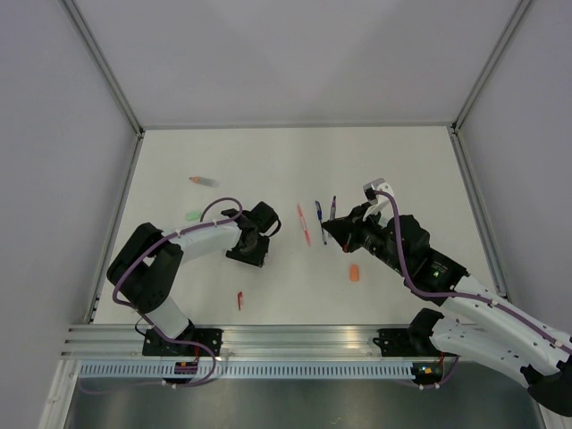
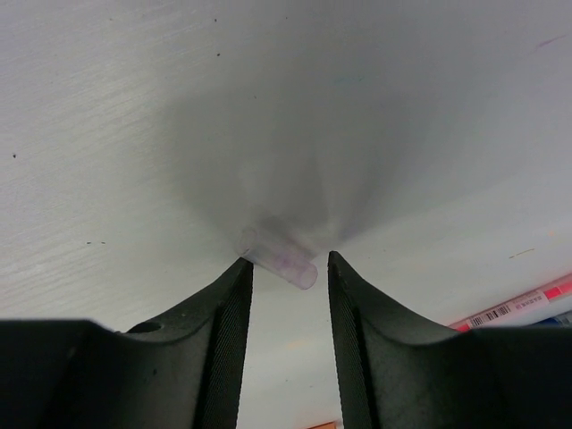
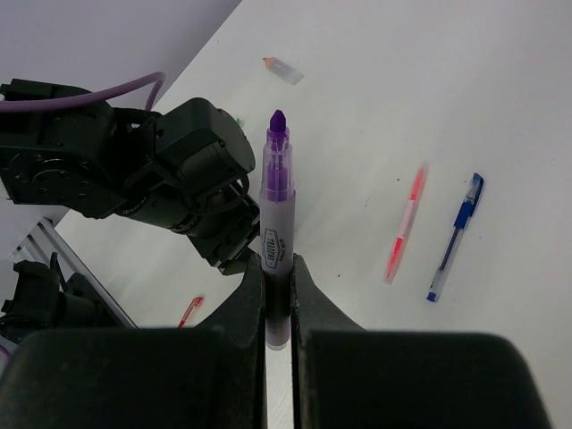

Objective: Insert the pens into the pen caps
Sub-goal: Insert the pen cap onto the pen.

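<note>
My right gripper is shut on a purple pen with its pointed tip uncapped. In the top view it is right of centre, and a dark purple stick rises from its tips. My left gripper is open and pointing down at the table. A short, pale, translucent purple pen cap lies on the table between its fingertips, untouched. In the top view the left gripper is left of centre. A red pen and a blue pen lie between the grippers.
Loose caps lie about: orange, red, mint green, and a clear one with an orange end. The left arm is close beyond the held pen. Walls enclose the table.
</note>
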You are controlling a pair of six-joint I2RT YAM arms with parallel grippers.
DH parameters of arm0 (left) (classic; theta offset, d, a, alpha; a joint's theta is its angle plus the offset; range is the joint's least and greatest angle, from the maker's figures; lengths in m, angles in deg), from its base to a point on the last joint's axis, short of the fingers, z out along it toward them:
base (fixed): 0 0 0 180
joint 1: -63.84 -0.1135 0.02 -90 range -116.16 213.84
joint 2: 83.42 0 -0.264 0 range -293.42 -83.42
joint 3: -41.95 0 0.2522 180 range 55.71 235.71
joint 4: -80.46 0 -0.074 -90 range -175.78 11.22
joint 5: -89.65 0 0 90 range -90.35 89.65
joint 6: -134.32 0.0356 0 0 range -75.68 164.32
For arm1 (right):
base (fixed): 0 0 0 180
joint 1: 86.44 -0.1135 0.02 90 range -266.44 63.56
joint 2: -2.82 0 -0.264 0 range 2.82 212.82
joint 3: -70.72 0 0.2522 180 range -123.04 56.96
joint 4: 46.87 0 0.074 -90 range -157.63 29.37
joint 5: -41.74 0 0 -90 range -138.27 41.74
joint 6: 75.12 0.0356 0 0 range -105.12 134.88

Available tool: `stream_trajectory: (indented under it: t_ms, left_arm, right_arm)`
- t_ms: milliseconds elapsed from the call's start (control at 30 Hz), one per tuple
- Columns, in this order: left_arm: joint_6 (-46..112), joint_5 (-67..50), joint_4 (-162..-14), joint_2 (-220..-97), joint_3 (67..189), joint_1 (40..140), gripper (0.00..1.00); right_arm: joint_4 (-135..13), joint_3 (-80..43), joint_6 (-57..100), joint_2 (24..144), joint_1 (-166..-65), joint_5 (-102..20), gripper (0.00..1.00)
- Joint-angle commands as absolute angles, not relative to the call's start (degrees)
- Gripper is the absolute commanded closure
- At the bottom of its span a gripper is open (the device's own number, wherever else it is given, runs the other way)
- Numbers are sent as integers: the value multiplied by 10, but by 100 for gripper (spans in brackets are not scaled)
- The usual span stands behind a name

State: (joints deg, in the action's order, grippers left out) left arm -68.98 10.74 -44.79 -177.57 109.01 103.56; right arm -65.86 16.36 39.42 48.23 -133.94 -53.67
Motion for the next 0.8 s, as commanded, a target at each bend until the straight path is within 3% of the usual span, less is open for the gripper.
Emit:
stream_trajectory:
  t_ms: [0, 267, 300, 367, 400, 767]
  left_arm:
    - [-963, 137, -423, -1801, 1079, 1030, 57]
    - [-961, 149, -437, -1793, 1065, 1029, 73]
    - [-955, 154, -444, -1792, 1063, 1029, 81]
    - [-948, 159, -444, -1793, 1062, 1029, 87]
    - [-942, 162, -455, -1793, 1059, 1029, 97]
    - [-796, 199, -487, -1734, 1061, 1033, 98]
  right_arm:
    - [-656, 163, 385, 472, -1338, -536, 100]
    - [-658, 162, 385, 462, -1339, -535, 100]
    - [-658, 163, 385, 462, -1338, -536, 100]
    - [-658, 162, 384, 459, -1338, -535, 100]
    - [-658, 162, 384, 458, -1338, -536, 100]
    - [-655, 163, 384, 470, -1338, -532, 100]
